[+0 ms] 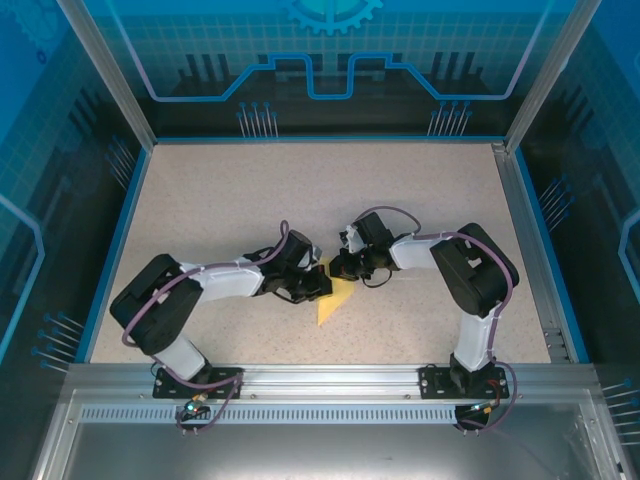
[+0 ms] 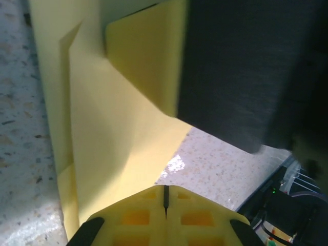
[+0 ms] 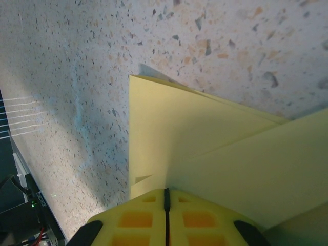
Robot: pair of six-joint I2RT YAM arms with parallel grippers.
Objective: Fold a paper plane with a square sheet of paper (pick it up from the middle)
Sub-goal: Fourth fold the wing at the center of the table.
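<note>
Pinching folded yellow sheet (image 1: pixel 334 305) at counter (image 1: pixel 220 200) centre: left gripper (image 2: pixel 165 201) closed on its 9 o'clock edge, right gripper (image 3: pixel 166 205) closed at 12 o'clock, probably anchoring layers to crease.

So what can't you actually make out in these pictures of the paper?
The paper's upper part: top view, left gripper and right gripper cover it.
Its fold count: wrist views, frame edges cut it off.
What the dark shape is: left wrist view, too blurred.
</note>
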